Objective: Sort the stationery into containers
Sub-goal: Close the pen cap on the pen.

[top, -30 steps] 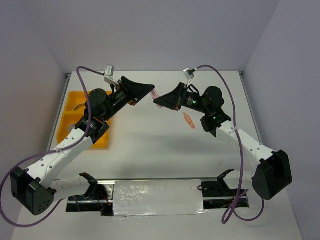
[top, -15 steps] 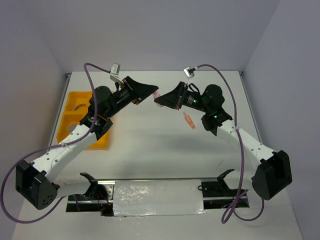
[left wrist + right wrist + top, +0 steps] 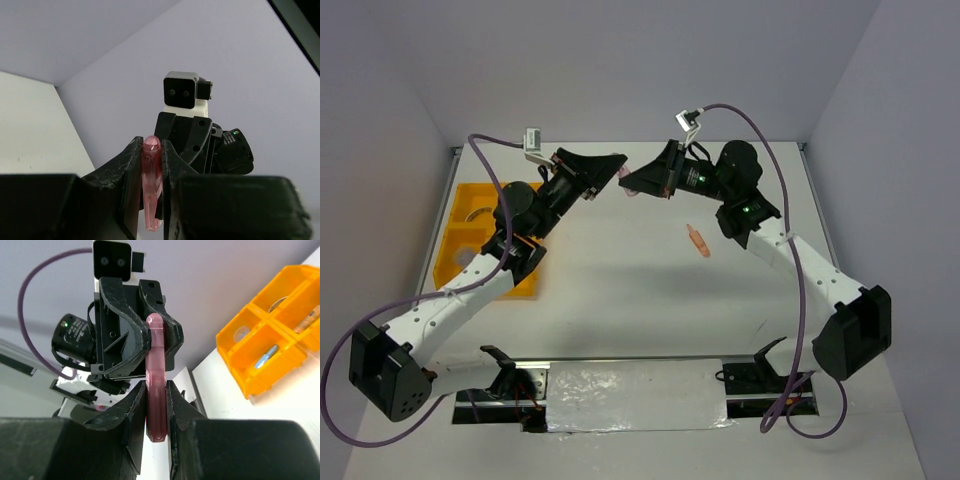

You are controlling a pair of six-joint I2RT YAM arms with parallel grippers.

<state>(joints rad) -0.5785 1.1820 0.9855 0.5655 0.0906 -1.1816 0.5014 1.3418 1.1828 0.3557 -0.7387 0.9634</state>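
Handover in mid-air: left end effector (image 3: 150, 148) and right end effector (image 3: 155, 390) both clench the pink clip-like piece (image 3: 151, 186). Several items sit in the yellow-orange tray (image 3: 265, 372); orange clip-like piece (image 3: 697, 240) lies unsorted on the tabletop (image 3: 640, 285).

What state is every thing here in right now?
Left gripper: shut on pink piece.
Right gripper: shut on pink piece too.
Pink piece: raised, pinched from both ends.
Orange piece: lying loose on the table, untouched.
Tray: on the table, several compartments holding items.
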